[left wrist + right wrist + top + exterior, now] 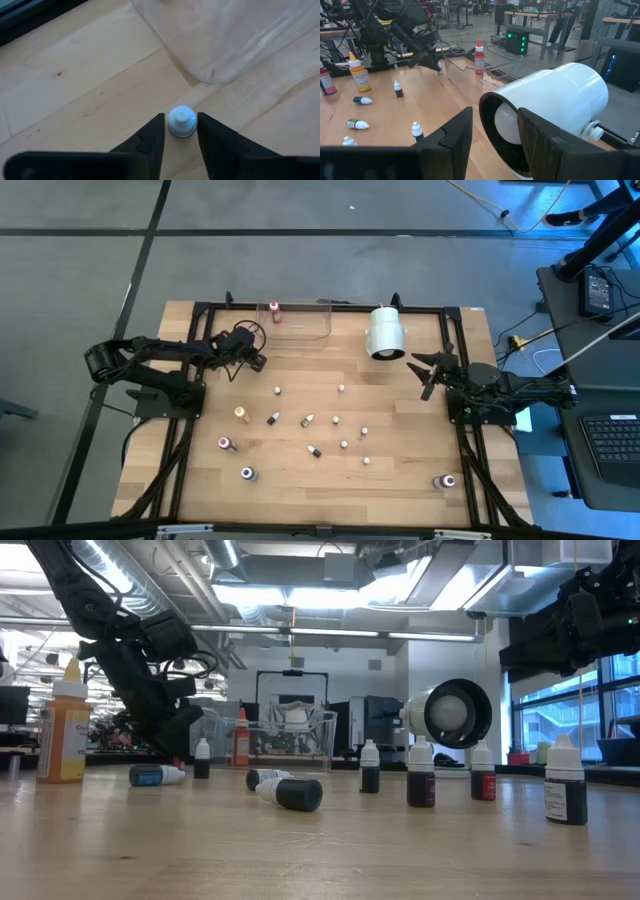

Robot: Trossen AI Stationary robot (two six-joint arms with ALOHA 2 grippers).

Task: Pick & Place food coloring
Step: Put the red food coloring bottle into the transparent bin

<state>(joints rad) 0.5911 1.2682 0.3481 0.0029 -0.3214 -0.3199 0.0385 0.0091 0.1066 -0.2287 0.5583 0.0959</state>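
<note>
The left tool (181, 137) stands low over the table (400, 470), near the front corner of the clear plastic tray (300, 323). Its two dark fingers (150, 142) bracket the white cap of a small food coloring vial (182, 121). The jaws are narrowed to about the cap's width; whether both pads have firm contact cannot be told.

Handling judgement: the vial is small, light and rigid plastic, with a smooth round cap. A round cap gives only a thin contact line and may twist or squirt out under pressure. Grip across the cap or just below it on the neck, with the jaws centred on the vial's axis. Use moderate force; the body is unlikely to crush, but the upright vial is narrow and probably tips easily if one finger arrives first.

The remaining food coloring bottles (310, 421) lie scattered over the middle of the table, some upright, some on their sides. One red-topped bottle (275, 310) stands inside the tray. An orange-topped bottle (64, 730) stands upright at the left side in the low view.

The right tool (492, 135) waits at the right side of the table, jaws partly apart and holding nothing, facing the open end of the big white cylinder (385, 332).
</note>
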